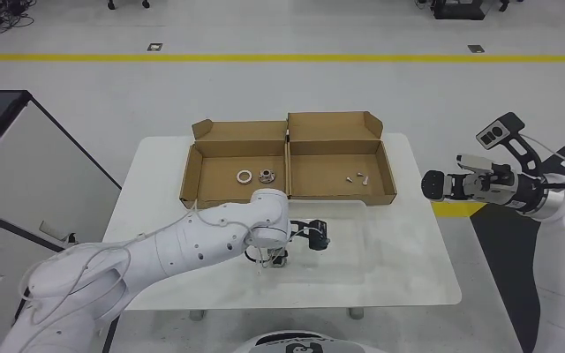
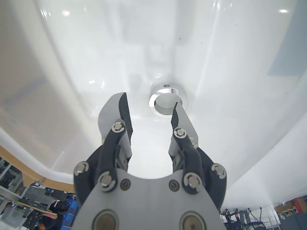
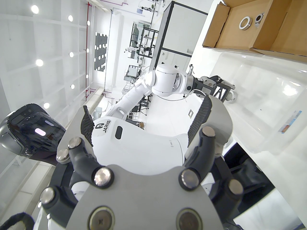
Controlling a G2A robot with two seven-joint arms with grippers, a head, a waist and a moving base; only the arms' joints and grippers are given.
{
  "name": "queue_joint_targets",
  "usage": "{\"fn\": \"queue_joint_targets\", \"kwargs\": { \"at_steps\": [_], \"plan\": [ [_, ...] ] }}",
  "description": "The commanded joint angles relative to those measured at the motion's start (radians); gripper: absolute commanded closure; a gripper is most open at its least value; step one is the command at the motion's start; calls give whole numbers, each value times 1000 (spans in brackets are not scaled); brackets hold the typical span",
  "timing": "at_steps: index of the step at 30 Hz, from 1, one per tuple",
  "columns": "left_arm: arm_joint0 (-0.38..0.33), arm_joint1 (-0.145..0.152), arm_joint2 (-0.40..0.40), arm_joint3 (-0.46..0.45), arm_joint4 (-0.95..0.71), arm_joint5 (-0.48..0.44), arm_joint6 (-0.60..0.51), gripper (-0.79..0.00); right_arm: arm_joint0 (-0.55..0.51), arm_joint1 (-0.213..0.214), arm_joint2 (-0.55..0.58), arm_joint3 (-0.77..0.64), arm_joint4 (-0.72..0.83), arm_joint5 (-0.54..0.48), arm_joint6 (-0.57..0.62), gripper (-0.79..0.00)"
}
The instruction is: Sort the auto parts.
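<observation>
Straddling the metal collar (image 2: 168,99) resting on the floor of the clear tray (image 2: 72,48) with the left gripper (image 2: 150,100) half open, one fingertip overlapping its rim, and probably risking a sideways skid on slick plastic if pinching off-centre.

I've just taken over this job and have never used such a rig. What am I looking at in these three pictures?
A two-armed robot works at a table. The top view looks down from above its arms; the other two come from a camera on each wrist. The left gripper is open inside a clear tub, at a metal ring on its floor, not gripping it. The right gripper is open and empty, beyond the table's edge. Behind the tub, the left box holds another ring and a flanged part; the right box holds small parts.
</observation>
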Motion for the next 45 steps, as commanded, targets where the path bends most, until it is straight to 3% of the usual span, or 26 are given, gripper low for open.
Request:
{"fn": "queue_joint_targets", "kwargs": {
  "at_steps": [1, 32, 45],
  "plan": [
    [6, -3, 0, 4, 6, 1, -1, -388, 0, 0, 0, 0, 0, 0, 0, -785],
    [29, -49, 0, 46, -2, -28, 28, -372, 0, 0, 0, 0, 0, 0, 0, -785],
    [39, -62, 0, 71, 20, -14, 14, -332, 0, 0, 0, 0, 0, 0, 0, -785]
  ]
}}
